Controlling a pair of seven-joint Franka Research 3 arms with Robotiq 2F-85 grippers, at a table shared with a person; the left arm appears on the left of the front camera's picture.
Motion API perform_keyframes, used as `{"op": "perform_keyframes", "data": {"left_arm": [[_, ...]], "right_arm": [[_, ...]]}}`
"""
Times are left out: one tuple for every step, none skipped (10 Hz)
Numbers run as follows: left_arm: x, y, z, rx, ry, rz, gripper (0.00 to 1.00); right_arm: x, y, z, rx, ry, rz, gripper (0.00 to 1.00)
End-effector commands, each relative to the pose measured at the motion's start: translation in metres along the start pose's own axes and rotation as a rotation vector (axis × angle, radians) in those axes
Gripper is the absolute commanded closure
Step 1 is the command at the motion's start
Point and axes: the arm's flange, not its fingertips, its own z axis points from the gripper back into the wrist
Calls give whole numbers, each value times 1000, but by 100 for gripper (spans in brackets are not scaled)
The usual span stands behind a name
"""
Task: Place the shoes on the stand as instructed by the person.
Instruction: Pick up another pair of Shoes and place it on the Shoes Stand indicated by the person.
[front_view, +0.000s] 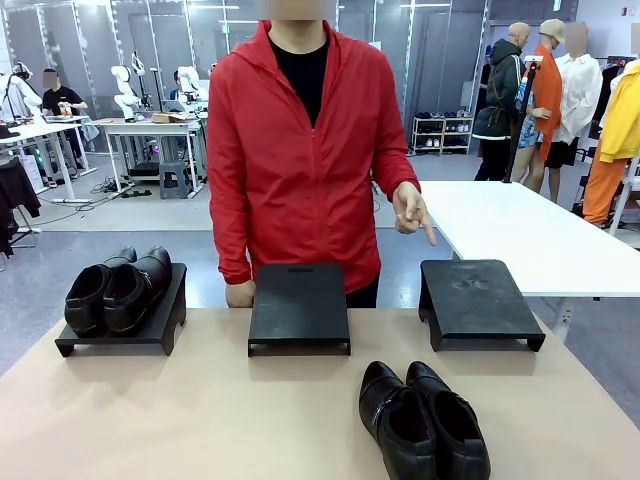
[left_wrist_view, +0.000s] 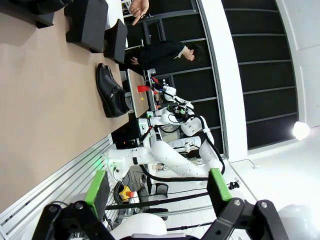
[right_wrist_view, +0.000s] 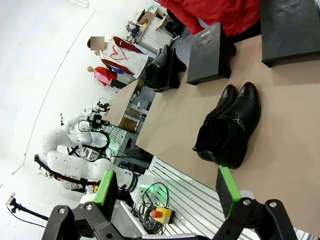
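Large open hall. Pale grey floor (front_view: 130, 215); grey panelled back wall (front_view: 90, 40). Tan worktop (front_view: 150, 420) in foreground, long white table (front_view: 520, 240) near it at right. More white tables (front_view: 150, 128) far left. Low shelf rack (front_view: 442, 133) against back wall. Light even, bright.

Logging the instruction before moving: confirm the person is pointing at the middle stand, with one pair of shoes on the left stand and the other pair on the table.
Wrong stand. The front view shows the person's hand pointing down at the right stand, not the middle stand. One pair of black dress shoes does sit on the left stand, the other pair on the table.
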Motion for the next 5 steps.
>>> {"op": "perform_keyframes", "data": {"left_arm": [[-3,-2,0,-16,5,-19,0],[-3,-2,0,-16,5,-19,0],[-3,-2,0,-16,5,-19,0],[-3,-2,0,-16,5,-19,0],[-3,-2,0,-16,5,-19,0]], "right_arm": [[0,1,0,6,-9,20,0],[0,0,0,0,0,0,0],[6,26,-8,126,118,-8,0],[19,46,-31,70,234,-58,0],[30,56,-60,-11,326,-140,0]]}}
